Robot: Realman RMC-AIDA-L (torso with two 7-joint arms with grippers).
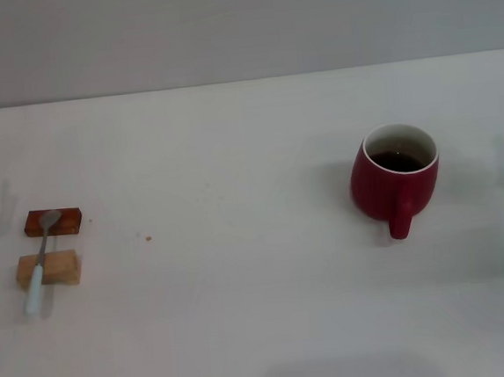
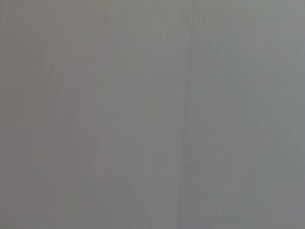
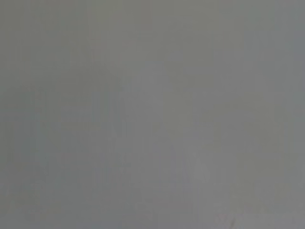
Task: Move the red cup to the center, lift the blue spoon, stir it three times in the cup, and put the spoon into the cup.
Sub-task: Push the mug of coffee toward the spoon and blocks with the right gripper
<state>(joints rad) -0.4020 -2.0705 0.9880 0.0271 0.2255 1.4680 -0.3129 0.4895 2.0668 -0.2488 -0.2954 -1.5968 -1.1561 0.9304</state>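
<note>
The cup (image 1: 395, 179) is being kept upright at the table's (image 1: 264, 328) right. The spoon (image 1: 40, 262) is being propped across 2 blocks (image 1: 53, 222), far left. Neither gripper is being shown, so finger state cannot be told.

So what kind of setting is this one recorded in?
Probably a staged tabletop test bench rather than a real kitchen: a bare white table against a plain wall, holding only the red cup and the blue spoon propped on two small blocks.

Glossy ceramic red cup (image 1: 394, 180), metal-bowled blue spoon (image 1: 40, 267), matt white table (image 1: 245, 312)
</note>
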